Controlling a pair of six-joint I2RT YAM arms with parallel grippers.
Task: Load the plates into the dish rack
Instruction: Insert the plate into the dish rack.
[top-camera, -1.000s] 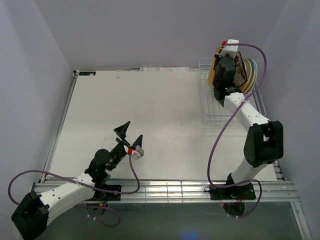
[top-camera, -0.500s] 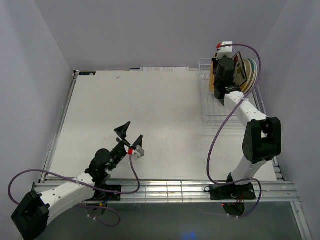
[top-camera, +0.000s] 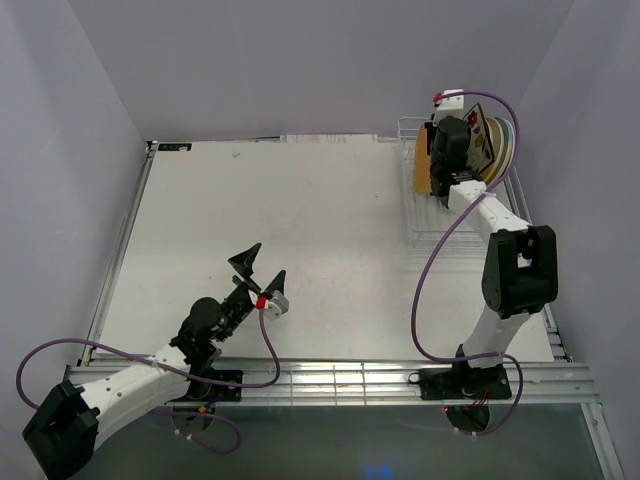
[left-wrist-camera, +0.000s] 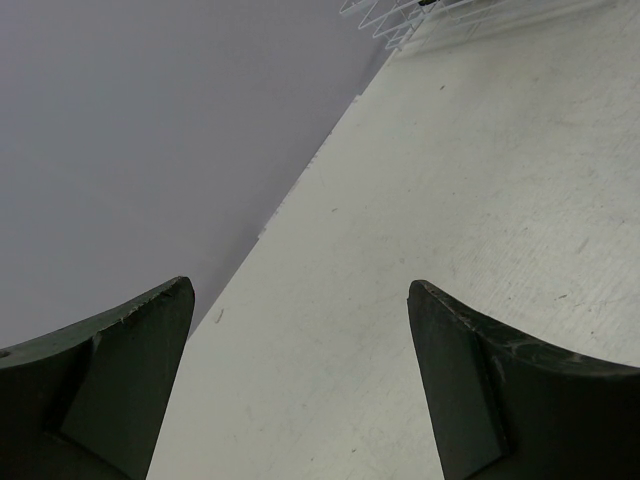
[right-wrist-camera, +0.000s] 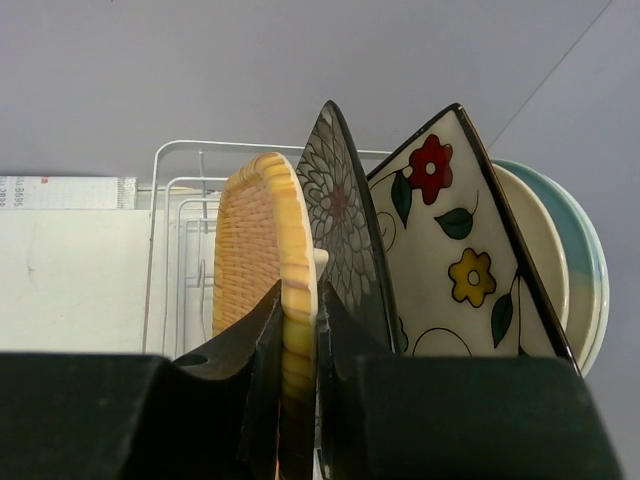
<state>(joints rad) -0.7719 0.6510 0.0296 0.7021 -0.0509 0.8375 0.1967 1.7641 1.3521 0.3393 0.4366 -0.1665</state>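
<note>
Walls (top-camera: 300, 60): plain lilac-grey | table (top-camera: 300, 220): white, scuffed | dish rack (top-camera: 428, 226): far-right corner

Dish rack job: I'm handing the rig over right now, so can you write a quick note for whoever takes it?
Left gripper: open, empty, above the table.
Right gripper: shut on the rim of the orange-yellow plate, which is upright at the dish rack; whether it is seated cannot be seen.
Beside it in the rack: black floral plate, flowered cream plate, teal-rimmed plate; others may be hidden.
Done: no plate shows on the table.
Left: probably release, withdraw, and check the count.
</note>
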